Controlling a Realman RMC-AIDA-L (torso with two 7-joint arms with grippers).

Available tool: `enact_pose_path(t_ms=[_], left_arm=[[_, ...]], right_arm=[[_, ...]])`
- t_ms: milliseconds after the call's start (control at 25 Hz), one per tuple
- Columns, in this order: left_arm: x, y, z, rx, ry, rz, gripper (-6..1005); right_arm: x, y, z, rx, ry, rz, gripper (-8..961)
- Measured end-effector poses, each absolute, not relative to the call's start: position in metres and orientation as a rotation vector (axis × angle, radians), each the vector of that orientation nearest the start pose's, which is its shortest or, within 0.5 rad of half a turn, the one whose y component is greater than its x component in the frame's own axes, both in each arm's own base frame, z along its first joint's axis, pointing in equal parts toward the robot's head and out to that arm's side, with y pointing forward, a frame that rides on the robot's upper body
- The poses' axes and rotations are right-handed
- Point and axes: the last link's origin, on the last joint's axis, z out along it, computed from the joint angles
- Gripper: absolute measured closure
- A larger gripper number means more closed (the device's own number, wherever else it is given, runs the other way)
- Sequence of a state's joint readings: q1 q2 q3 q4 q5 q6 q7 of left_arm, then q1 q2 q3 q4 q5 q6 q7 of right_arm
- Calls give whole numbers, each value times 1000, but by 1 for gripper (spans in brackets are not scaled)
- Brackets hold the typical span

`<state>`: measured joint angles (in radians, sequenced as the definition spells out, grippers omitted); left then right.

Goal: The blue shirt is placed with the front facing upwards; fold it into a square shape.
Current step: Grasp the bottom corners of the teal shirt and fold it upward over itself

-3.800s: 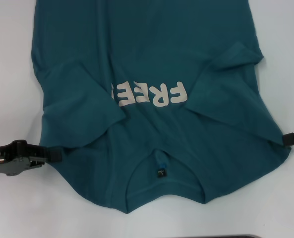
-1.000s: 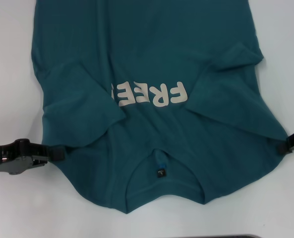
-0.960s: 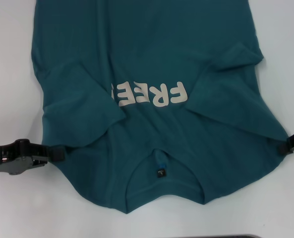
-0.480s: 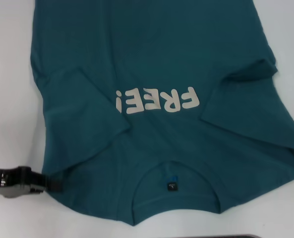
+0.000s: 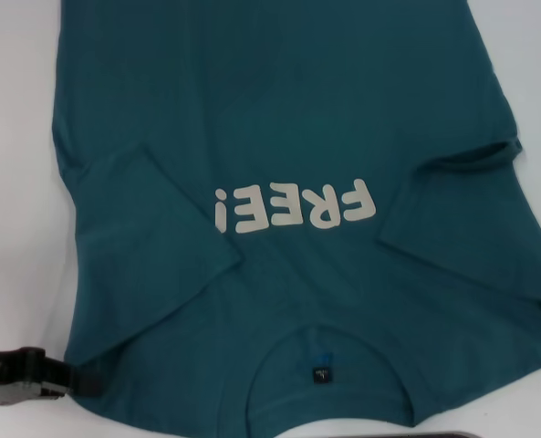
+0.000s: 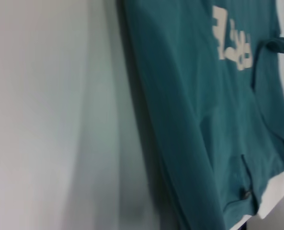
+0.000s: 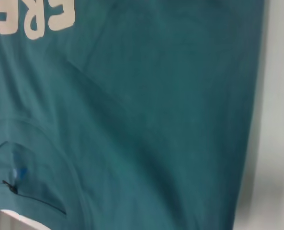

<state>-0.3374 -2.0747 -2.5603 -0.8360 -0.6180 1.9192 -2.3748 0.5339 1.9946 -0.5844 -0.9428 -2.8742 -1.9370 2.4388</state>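
So compared with half a second back, the whole blue shirt [image 5: 288,182] has slid toward the robot: the left gripper [image 5: 74,379] sat higher in the head view then and is now down in the bottom-left corner, at the shirt's left shoulder edge. It looks clenched on that edge, but honestly I can't tell for sure since the fingertips are buried in the fabric. The shirt lies flat on the white table [image 5: 15,182], front up, both sleeves folded in over the body, with the left one reaching the end of the FREE lettering [image 5: 293,205]. That print has drifted lower and to the right too, and the collar with the neck label [image 5: 320,374] is nearly at the bottom edge now. Over on the right, the right gripper has dropped out of the head view, but it has just closed on the shirt's edge. My read: they're dragging the collar end nearer, setting up the lengthwise fold.
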Motion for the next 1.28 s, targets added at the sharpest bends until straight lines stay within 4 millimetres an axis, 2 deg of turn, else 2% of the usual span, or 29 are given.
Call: enact_pose_path(t_ms=[520,640,800,1000,1160,1280], left_arm=[[-337,209,21,2112,2141,114,976],[-331,212,23,2126,2091,174,976],[-311,236,30,2189,1985,280,976],[-286,276,29,2270,1945,291,976],[-267,307,26,2330,1944,301,976],[-260,326,26,2365,1975,318,976]], right_arm=[[334,251,69,-2266,2117,-443,915],[329,257,71,-2287,2098,-360,915],[307,282,79,-2361,2013,-132,915],[284,311,85,-2397,1905,73,915],[277,328,90,-2359,1854,148,915],[274,340,98,-2318,1816,229,915]])
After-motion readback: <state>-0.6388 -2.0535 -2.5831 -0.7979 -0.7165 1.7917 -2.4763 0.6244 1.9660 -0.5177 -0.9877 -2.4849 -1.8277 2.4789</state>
